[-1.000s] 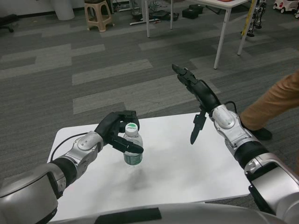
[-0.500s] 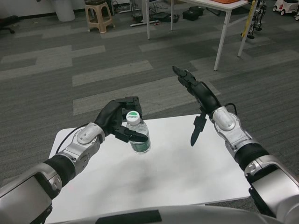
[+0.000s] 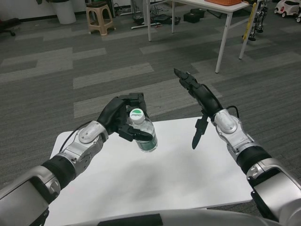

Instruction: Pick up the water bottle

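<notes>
1. I see the water bottle [image 3: 145,133]: small, clear plastic, with a white cap carrying a green mark and a green label band low on its body. It tilts, cap toward me and base swung away to the right.
2. It is off the desk [image 3: 178,174], hanging above the left-centre of the white top, and a faint shadow lies on the surface below it.
3. My left robot hand [image 3: 123,120] has hold of it: black fingers wrap the neck and upper body from the left, with one finger crossing the front just below the cap.
4. My right robot hand [image 3: 200,101] is raised above the desk's far right edge, well apart from the bottle. Its fingers are spread, some pointing up and away and one hanging down, and it holds nothing.
5. Beyond the desk is grey striped carpet. A wooden stool [image 3: 99,14] stands at the far left, and the white legs of another table [image 3: 225,28] rise at the upper right.
6. Nothing I can see lies between the bottle and either hand.
</notes>
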Controlling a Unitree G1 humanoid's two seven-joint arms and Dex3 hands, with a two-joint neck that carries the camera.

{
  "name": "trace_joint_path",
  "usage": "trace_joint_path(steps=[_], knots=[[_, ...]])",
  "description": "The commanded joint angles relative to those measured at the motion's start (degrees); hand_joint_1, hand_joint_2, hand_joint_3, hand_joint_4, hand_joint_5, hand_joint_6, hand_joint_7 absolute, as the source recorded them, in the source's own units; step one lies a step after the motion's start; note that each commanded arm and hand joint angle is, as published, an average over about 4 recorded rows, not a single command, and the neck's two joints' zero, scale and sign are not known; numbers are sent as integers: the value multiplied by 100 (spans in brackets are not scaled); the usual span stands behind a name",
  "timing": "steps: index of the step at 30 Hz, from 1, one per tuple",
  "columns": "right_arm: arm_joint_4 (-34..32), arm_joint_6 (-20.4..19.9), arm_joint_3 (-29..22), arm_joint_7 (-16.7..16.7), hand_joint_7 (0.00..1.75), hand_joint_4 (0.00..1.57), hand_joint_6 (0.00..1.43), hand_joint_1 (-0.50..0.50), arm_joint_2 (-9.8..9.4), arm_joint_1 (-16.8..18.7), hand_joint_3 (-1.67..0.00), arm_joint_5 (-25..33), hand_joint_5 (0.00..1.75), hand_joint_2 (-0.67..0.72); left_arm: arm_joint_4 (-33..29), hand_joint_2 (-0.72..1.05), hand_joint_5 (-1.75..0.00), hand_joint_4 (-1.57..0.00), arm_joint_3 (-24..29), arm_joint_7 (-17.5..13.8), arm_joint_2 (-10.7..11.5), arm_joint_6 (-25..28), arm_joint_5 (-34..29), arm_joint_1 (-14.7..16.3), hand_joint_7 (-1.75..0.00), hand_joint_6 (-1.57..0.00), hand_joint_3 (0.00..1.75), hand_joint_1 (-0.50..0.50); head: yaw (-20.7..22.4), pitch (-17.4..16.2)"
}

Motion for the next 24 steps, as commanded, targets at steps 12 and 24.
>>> trace_joint_path(steps=[12, 24], knots=[[-19, -19, -53, -35, 0, 0, 0, -46, -22, -103, 0, 24, 0, 60, -151, 52, -175, -157, 276, 58, 48, 39, 128, 89, -168, -134, 61, 21, -12, 70], [-61, -19, -57, -35, 0, 0, 0, -48, -22, -79, 0, 24, 0, 60, -197, 52, -175, -157, 370, 76, 33, 66, 234, 158, -168, -134, 61, 21, -12, 89]])
